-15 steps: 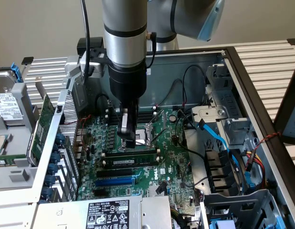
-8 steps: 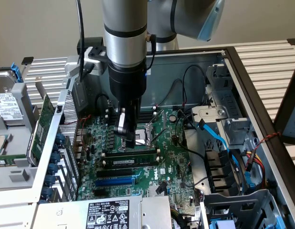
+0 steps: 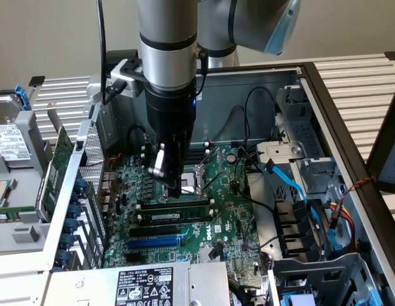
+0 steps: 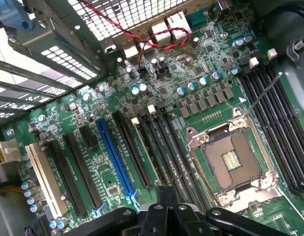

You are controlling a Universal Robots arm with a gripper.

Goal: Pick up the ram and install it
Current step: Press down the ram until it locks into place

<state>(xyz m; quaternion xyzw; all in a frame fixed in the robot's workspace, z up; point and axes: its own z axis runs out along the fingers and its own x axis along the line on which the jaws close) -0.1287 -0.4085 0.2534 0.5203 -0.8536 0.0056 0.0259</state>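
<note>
gripper [image 3: 173, 189] low over the motherboard [image 3: 232, 220], ram [image 3: 178, 217] just beneath it

in the exterior view you have the ram standing on edge along one of the black memory slots beside the cpu socket [image 3: 198, 175], apparently already in place, with the gripper hanging just above it; you cannot tell whether it is clenched or released, and nothing shows in its grasp. treat the stick as light, stiff and thin, but fragile: it should take pressure only along its top edge and short ends, not on the chips, and would probably crack if twisted or pushed in tilted
</note>
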